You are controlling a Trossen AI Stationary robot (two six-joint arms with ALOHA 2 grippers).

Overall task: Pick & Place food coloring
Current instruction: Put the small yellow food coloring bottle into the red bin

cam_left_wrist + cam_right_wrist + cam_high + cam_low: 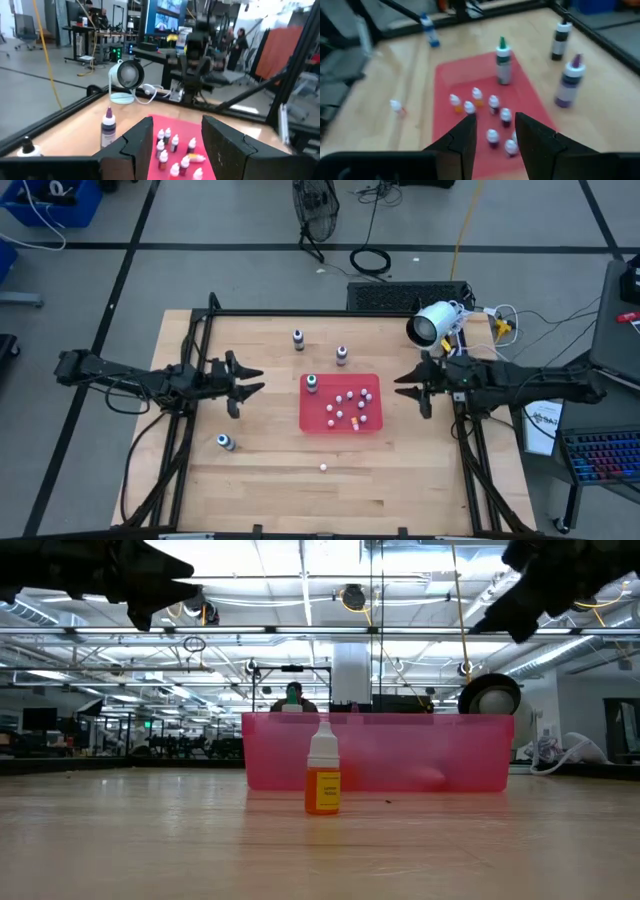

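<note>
arms sit apart at the table's two sides, so read across with me. your left gripper (243, 383) hovers off the tray's left side, its fingers (131, 145) spread and holding nothing. below it, near the table's left front, a blue bottle (225, 442) stands alone on the wood. further in, a dark bottle (298, 338) and a purple bottle (342, 355) stand behind the red tray (312, 420), both off it. a green bottle (312, 384) stands upright in the tray's back left corner. you see the small food coloring bottles (348, 406) clustered in the tray's middle and right, most upright with white caps; one orange one (355, 425) lies near the front edge. one more tiny bottle (323, 467) stands on the wood in front of the tray; the low view shows it orange with a white top (322, 776). your right gripper (407, 384) hovers just off the tray's right side, fingers (462, 137) parted and empty. a white lamp (432, 323) sits at the table's back right corner.
</note>
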